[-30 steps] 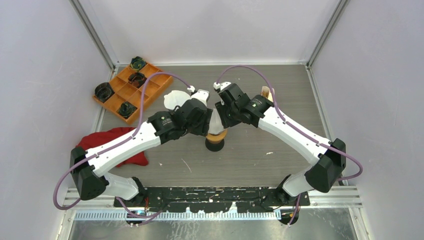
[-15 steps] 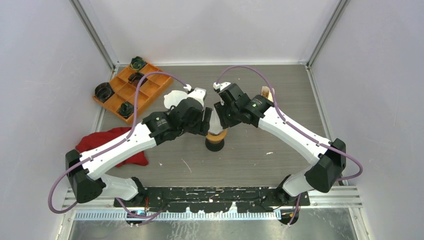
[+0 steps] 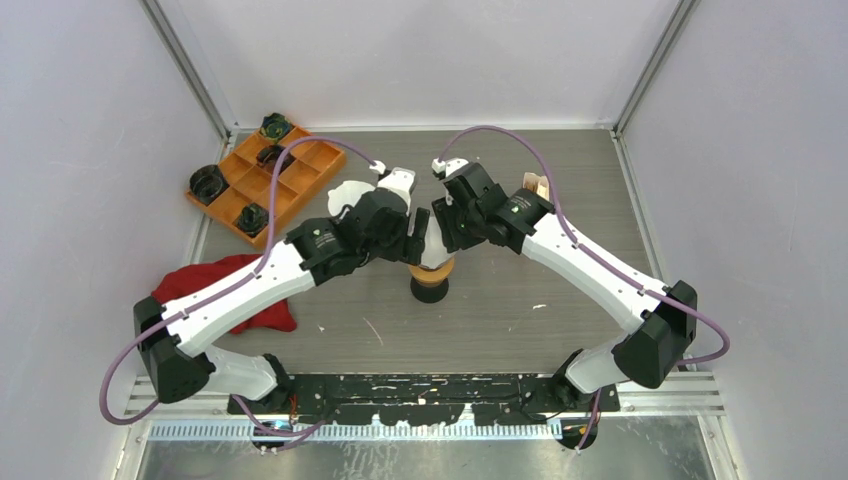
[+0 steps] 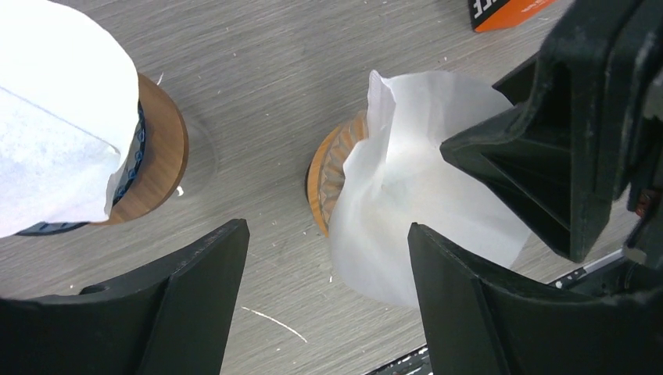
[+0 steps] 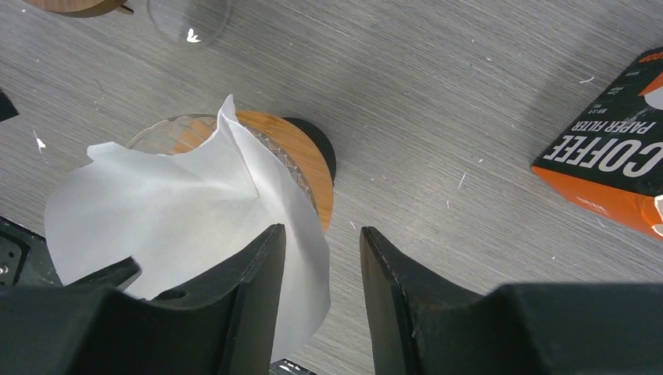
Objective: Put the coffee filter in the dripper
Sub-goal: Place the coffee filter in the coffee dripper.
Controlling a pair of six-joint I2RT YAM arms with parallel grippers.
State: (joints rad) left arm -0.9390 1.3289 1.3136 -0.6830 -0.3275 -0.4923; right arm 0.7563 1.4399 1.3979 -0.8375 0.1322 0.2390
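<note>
The white paper coffee filter (image 3: 433,250) stands crumpled and tilted in the dripper (image 3: 431,283), a glass cone with a wooden collar (image 5: 301,168). In the left wrist view, the filter (image 4: 422,211) leans out over the collar (image 4: 322,183). My left gripper (image 4: 327,228) is open wide above the table, and the filter lies just beside its right finger. The right gripper (image 5: 322,230) is open with a narrower gap. The edge of the filter (image 5: 180,211) hangs in that gap against its left finger (image 5: 254,297). Both grippers (image 3: 418,232) (image 3: 443,222) meet over the dripper.
A second dripper with a filter (image 4: 62,117) stands at the back left of the first one (image 3: 350,195). An orange coffee-filter box (image 5: 618,172) lies to the right. An orange tray (image 3: 300,165) with black parts sits at the back left, a red cloth (image 3: 225,285) at the left.
My left gripper has opened wider and drawn back a little from the filter. The right gripper has shifted slightly toward the back and opened a bit. The filter stays in the dripper.
</note>
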